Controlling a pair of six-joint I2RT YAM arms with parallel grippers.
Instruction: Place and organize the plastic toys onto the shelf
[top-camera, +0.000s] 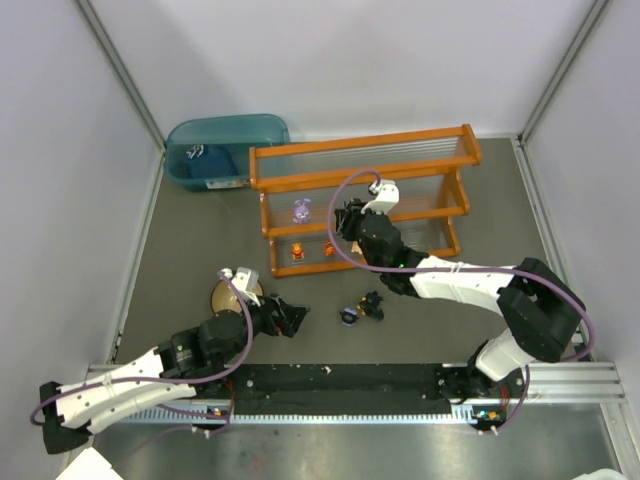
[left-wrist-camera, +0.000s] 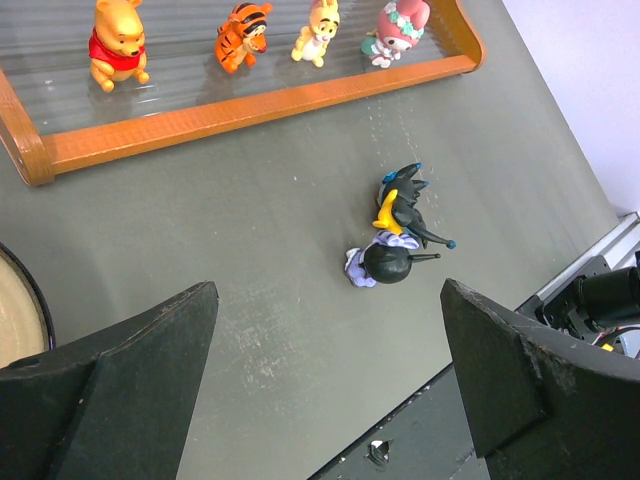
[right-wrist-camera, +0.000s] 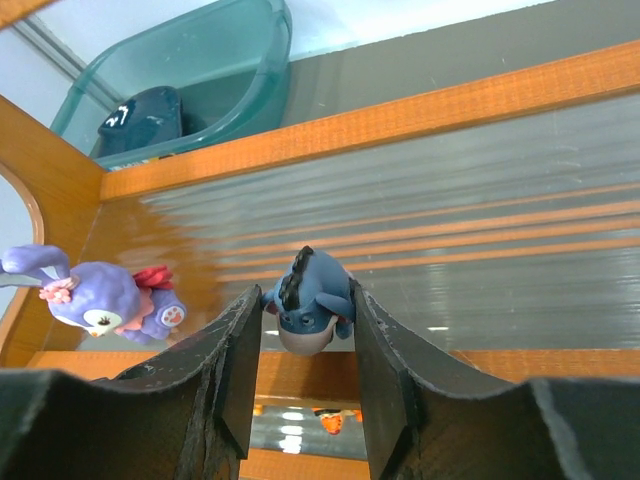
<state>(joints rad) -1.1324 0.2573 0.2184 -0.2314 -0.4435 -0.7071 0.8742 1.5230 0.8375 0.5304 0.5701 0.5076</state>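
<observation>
Dark-blue toy (right-wrist-camera: 312, 305) is clamped by right fingers (right-wrist-camera: 235, 370) over shelf (right-wrist-camera: 400, 120), beside purple bunny (right-wrist-camera: 95, 300); left fingers (left-wrist-camera: 130, 380) are held wide apart, empty.

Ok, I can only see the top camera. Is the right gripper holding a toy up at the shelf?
Observer: Yes. The right wrist view shows the right gripper pinching a small blue toy, beside the purple bunny on the shelf.
Operator: How many toys are on the bottom tier?
Observer: Four, in the left wrist view: a yellow bear, a striped tiger, a pale yellow one and a pink one.
Operator: Is the left gripper holding anything?
Observer: No. The left gripper is wide open and empty, pointed toward two dark toys lying on the table.
</observation>
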